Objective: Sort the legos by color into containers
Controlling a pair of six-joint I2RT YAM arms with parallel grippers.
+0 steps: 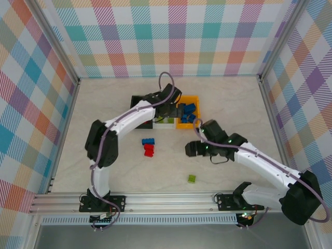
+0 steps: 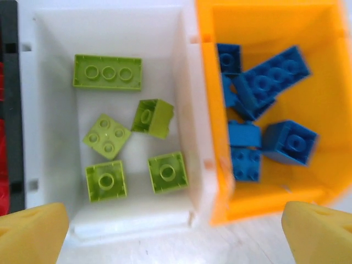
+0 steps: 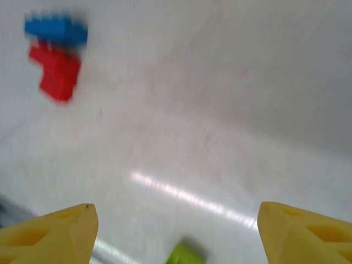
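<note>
My left gripper point(image 1: 165, 115) hangs open above the containers with nothing between its yellow fingertips point(image 2: 33, 234). Below it the white bin point(image 2: 187, 99) holds several lime green legos point(image 2: 107, 71). Beside it on the right, the orange-yellow bin point(image 2: 275, 203) holds several blue legos point(image 2: 269, 82). The black bin point(image 2: 11, 110) shows at the left edge with red inside. On the table lie a blue lego point(image 1: 148, 141), a red lego point(image 1: 149, 150) and a green lego point(image 1: 192, 178). My right gripper point(image 1: 191, 149) hovers open over the table, with the green lego point(image 3: 187, 254) low between its fingers.
The three bins stand side by side at the middle back of the table point(image 1: 233, 104). Aluminium frame rails and checked walls point(image 1: 31, 104) enclose the table. The blue lego point(image 3: 55, 28) and red lego point(image 3: 55, 74) lie touching, left of my right gripper.
</note>
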